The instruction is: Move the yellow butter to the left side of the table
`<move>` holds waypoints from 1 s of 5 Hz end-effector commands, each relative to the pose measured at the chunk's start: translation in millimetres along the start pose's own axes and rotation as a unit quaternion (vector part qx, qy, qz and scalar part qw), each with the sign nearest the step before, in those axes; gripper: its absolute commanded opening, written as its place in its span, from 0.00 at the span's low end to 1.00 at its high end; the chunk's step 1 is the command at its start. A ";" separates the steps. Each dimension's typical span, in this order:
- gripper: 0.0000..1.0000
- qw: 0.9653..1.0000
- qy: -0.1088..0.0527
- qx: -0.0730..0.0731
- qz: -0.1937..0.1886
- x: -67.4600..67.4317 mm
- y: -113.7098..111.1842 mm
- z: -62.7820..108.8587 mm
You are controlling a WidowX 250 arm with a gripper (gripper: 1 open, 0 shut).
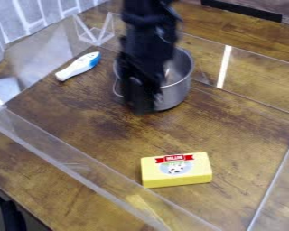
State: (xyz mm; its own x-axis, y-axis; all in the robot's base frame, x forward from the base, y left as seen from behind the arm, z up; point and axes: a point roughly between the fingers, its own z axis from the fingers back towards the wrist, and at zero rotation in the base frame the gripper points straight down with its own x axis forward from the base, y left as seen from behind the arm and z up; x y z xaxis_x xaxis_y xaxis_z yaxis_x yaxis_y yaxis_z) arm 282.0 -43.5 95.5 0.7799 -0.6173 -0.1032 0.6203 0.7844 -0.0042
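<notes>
Meanwhile the butter [176, 170] lies flat on the table [87, 126], well apart from the blurred gripper [140, 90] before the pot [172, 86], finger spacing unreadable.

A flat yellow butter box [176, 169] with a red-and-white label lies on the brown wood-grain table [75, 117], well in front of a steel pot [169, 79]. The blurred black gripper [136, 90] hangs over the pot's front rim; a white-and-blue item [79, 65] lies to the pot's left.

single high camera, looking down obliquely across table [75, 135], moderately near.
</notes>
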 end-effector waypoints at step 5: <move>1.00 0.967 -0.058 0.032 -0.247 23.8 -35.3 -14.7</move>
State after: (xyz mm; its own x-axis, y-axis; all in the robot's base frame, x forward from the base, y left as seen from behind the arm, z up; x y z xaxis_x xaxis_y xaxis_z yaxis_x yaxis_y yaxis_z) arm 273.2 -85.1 70.9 0.3890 -0.9211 -0.0169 0.9212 0.3888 0.0149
